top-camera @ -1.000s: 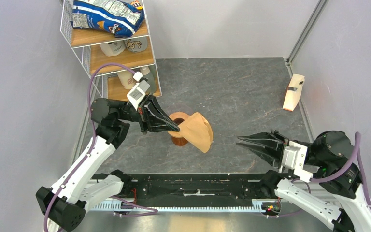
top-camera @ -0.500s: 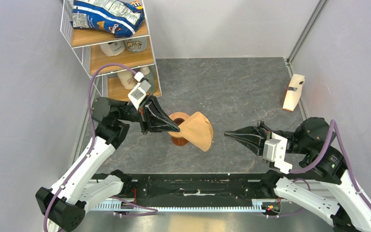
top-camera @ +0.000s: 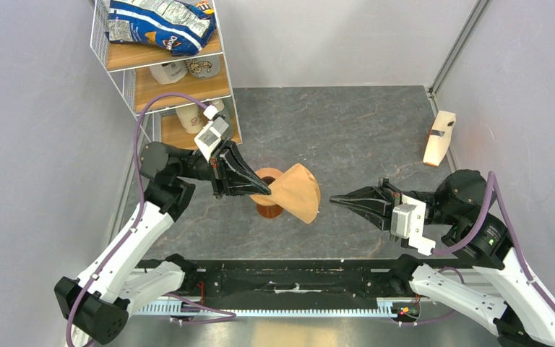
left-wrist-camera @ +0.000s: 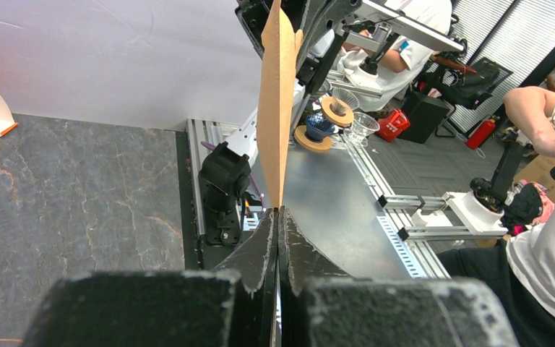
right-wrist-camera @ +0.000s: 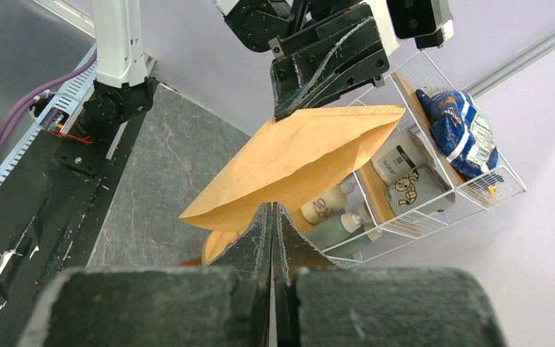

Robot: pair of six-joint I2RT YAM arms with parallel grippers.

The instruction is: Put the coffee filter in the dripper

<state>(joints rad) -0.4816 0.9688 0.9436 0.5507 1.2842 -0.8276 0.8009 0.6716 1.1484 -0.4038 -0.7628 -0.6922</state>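
Reaching left, the right gripper (top-camera: 334, 201) had shut empty just beside the coffee filter (top-camera: 298, 194), which the left gripper (top-camera: 266, 192) pinched flat by the dripper (top-camera: 263, 174); seating remained.

A dark stone tabletop (top-camera: 361, 137) has a white wire shelf (top-camera: 125, 81) at ten o'clock holding a blue chip bag (top-camera: 160, 22) and bottles (top-camera: 170, 71), and a pale wooden stand (top-camera: 439, 137) at two o'clock.

The left arm (top-camera: 126, 244) and right arm (top-camera: 457, 296) have the same build: smooth white link shells joined by bulky black joints. A purple cable (top-camera: 142, 123) loops along each arm. Each wrist carries a small white camera box (top-camera: 209, 135). The left gripper (top-camera: 267, 193) and right gripper (top-camera: 332, 201) are matte black, rough-textured wedges that taper to narrow points.
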